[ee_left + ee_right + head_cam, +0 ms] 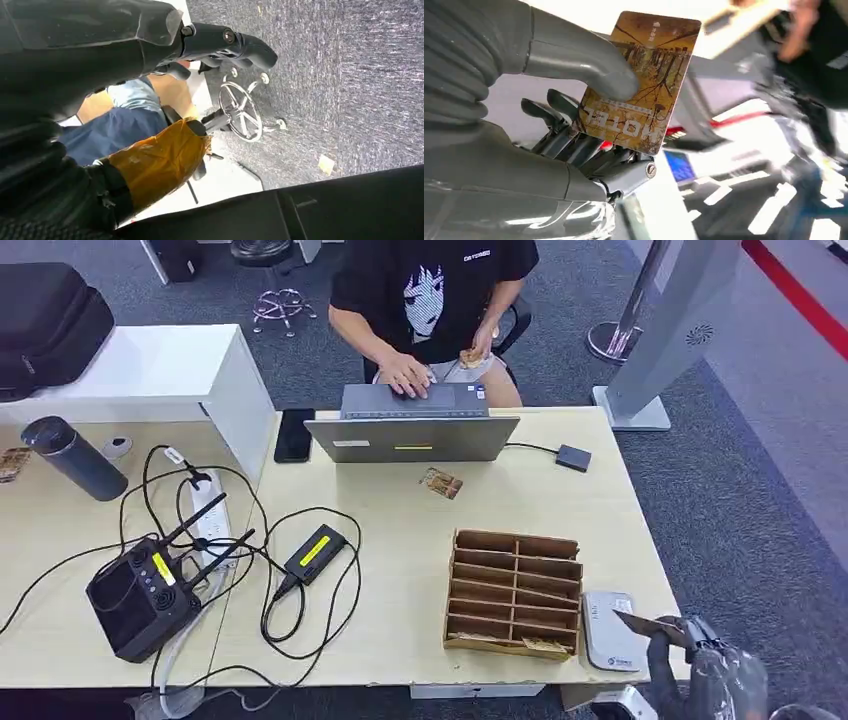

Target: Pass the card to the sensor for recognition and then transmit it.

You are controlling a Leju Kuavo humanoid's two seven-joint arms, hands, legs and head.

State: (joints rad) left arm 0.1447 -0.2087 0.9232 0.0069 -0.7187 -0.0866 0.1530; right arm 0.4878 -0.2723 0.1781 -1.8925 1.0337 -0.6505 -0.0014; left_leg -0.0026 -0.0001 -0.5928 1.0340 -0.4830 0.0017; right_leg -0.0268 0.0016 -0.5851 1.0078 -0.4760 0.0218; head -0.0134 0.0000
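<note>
My right hand [680, 645] hangs off the table's front right corner and pinches a brown hotel card [640, 624] between thumb and fingers. In the right wrist view the card [641, 82] stands out past the thumb [589, 65], with "HOTEL" printed on it. The white card sensor [608, 632] lies flat on the table just left of that hand, and the card's edge hovers over its right side. A second brown card [441, 483] lies on the table in front of the laptop. My left hand [220, 42] hangs over the carpet with its fingers stretched out and nothing in them.
A wooden slotted card rack [514, 591] stands left of the sensor. A person sits behind an open laptop [412, 430] at the far edge. Cables, a power brick [315, 553], a black controller [145, 595], a phone [294, 434] and a grey flask [74, 458] crowd the left table.
</note>
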